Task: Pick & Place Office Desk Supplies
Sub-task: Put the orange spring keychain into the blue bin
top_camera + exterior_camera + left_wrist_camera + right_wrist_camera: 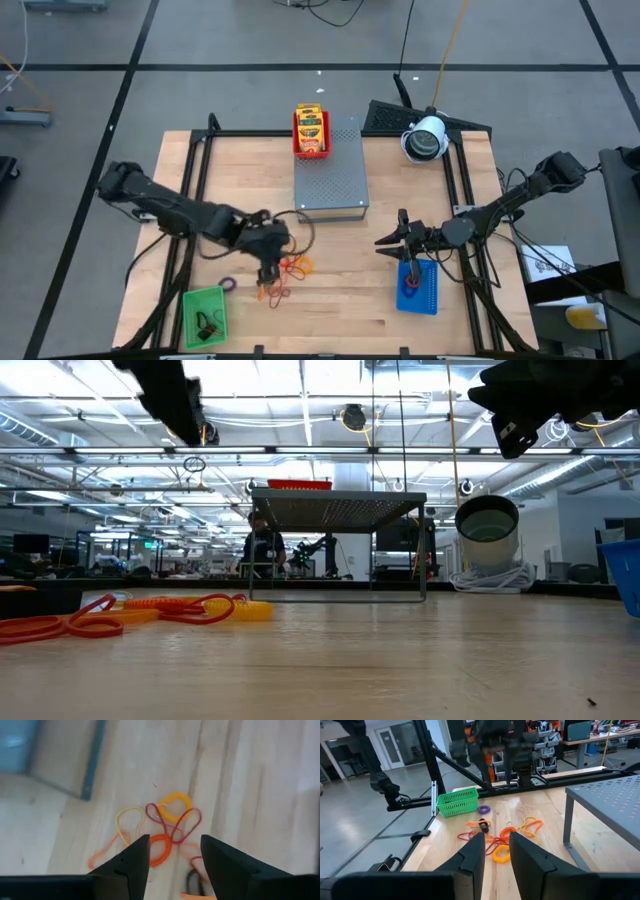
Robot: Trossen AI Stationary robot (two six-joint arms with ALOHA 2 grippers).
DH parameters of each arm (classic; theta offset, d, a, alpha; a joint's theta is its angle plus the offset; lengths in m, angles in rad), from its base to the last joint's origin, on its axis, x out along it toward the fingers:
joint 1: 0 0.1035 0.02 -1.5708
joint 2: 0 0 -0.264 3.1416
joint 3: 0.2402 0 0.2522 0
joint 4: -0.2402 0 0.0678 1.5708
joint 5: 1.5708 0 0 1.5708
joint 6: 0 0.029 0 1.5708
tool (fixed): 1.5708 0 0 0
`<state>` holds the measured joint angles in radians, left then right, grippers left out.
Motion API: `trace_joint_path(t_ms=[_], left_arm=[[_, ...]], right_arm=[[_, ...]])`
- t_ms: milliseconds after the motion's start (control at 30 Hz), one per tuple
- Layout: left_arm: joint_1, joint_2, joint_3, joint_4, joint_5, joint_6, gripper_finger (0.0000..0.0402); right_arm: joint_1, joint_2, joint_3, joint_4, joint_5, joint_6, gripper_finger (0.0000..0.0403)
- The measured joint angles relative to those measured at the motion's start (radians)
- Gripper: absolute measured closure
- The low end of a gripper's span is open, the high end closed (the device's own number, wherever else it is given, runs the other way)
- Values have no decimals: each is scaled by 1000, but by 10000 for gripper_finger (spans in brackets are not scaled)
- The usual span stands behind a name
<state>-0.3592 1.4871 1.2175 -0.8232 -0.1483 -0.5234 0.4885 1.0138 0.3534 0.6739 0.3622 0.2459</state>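
Note:
A loose heap of orange, red and yellow rubber bands (291, 268) (167, 822) lies flat on the wooden table, with a small dark clip (482, 825) among them. A purple band (229, 284) lies apart, toward the green tray. My left gripper (268, 266) (175, 852) hovers open above the heap, slanting down, and holds nothing. My right gripper (398, 240) (495, 851) waits level and open above the blue tray, pointing toward the table's left. Yellow-and-green crayon packets (311, 128) sit in the red tray.
The green tray (205, 315) with dark clips stands at the near left. The blue tray (418, 290) at the near right holds a red band. The red tray (311, 148) rests on the grey perforated box (332, 175) at the far middle. A white round device (425, 140) stands beside the box.

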Motion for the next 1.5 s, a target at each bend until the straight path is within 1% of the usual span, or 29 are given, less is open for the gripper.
trace_joint_path(t_ms=[133, 200, 333, 467, 667, 767, 867, 1167, 1500], left_arm=[[37, 118, 0, 45, 97, 178, 220], [45, 175, 0, 61, 142, 233, 220], [54, 265, 0, 69, 193, 295, 220], [58, 308, 0, 68, 196, 312, 220], [57, 327, 0, 68, 189, 305, 220], [58, 327, 0, 64, 164, 264, 220], [58, 327, -5, 68, 172, 248, 220], [49, 327, -108, 127, 196, 200, 220], [49, 325, -148, 149, 190, 200, 220]], right_arm=[[0, 0, 0, -8, 0, 0, 326], [0, 0, 0, -7, 0, 0, 326], [0, 0, 0, -16, 0, 0, 326], [0, 0, 0, -28, 0, 1, 326], [0, 0, 0, -47, -1, 3, 326], [1, 0, 0, -63, -1, 5, 326], [5, 0, 0, -76, -1, 22, 326], [5, 0, 0, -93, -1, 34, 326], [5, 0, 0, -92, -1, 34, 326]])
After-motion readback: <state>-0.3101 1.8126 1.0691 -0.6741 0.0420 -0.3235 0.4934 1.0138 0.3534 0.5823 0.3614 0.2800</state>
